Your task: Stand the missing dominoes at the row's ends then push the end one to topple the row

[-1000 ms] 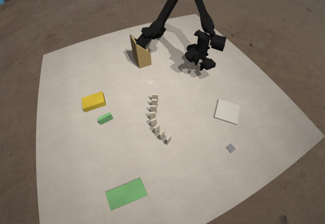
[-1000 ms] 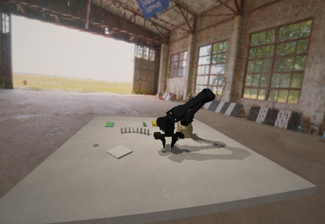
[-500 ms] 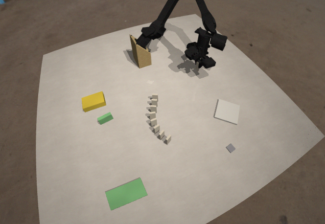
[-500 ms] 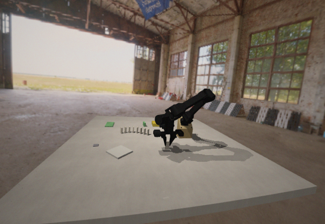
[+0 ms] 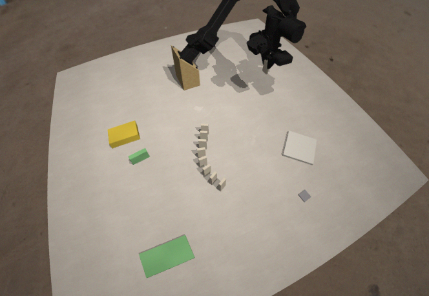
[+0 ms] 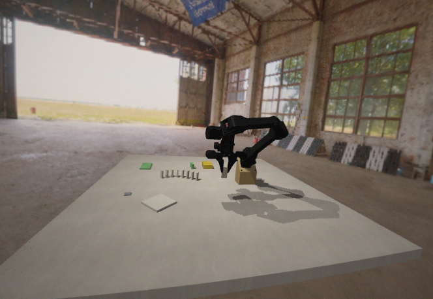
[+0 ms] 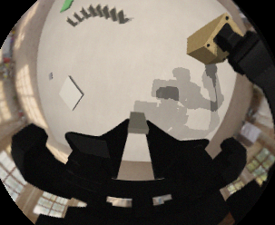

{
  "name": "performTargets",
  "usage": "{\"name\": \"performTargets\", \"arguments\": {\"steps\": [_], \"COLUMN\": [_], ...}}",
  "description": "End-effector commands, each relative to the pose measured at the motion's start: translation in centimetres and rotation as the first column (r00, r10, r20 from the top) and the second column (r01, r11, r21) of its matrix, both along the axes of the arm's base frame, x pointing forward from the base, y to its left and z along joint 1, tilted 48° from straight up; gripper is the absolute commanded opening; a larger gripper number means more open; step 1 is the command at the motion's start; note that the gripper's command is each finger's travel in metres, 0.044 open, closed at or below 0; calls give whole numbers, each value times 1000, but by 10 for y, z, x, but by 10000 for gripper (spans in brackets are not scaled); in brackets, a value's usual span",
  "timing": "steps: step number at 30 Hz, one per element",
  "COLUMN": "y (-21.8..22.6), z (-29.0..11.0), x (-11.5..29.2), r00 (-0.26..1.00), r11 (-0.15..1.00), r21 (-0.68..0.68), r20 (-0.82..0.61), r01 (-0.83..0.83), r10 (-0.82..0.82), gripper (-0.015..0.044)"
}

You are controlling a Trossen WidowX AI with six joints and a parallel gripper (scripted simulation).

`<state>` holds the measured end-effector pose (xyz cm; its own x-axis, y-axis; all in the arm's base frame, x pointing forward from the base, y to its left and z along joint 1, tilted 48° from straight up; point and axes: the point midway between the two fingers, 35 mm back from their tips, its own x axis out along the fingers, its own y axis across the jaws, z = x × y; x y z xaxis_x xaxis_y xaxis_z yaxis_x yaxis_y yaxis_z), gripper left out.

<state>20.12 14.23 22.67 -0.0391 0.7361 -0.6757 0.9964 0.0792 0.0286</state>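
Observation:
A curved row of several beige dominoes (image 5: 207,158) (image 6: 179,173) (image 7: 99,14) stands in the middle of the white table. My gripper (image 5: 265,64) (image 6: 224,170) (image 7: 137,121) is shut on a loose beige domino (image 5: 265,66) (image 6: 223,173) (image 7: 136,123) and holds it upright, lifted above the table at the back right, well apart from the row. The domino hangs below the fingertips. Its shadow falls on the table under it.
A tan block (image 5: 186,68) (image 6: 244,174) (image 7: 209,40) bears the arm's base at the back. A yellow block (image 5: 123,134) (image 6: 207,164), a small green block (image 5: 139,156), a flat green pad (image 5: 166,255) (image 6: 145,166), a white slab (image 5: 300,147) (image 6: 159,202) and a small grey square (image 5: 304,195) (image 6: 127,194) lie around.

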Motion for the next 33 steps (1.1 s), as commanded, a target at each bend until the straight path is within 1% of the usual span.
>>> {"name": "performTargets", "arguments": {"steps": [1,3,5,10,15,26,33], "y": [-7,-7,-11,-52,-82,-140,-177], "z": [11,11,5,-43,-75,-136,-179], "x": [-4,-4,3,48,66,80,75], "r00": [1000,1000,999,954,895,736,583], "r11": [1000,1000,999,980,952,878,808], "r21": [15,15,9,-43,-78,-142,-192], "r20": [3,3,32,222,324,494,604], "r01": [-9,-9,-30,-195,-296,-456,-556], "r10": [9,9,30,200,305,462,544], "gripper": [107,107,107,107,107,107,107]}}
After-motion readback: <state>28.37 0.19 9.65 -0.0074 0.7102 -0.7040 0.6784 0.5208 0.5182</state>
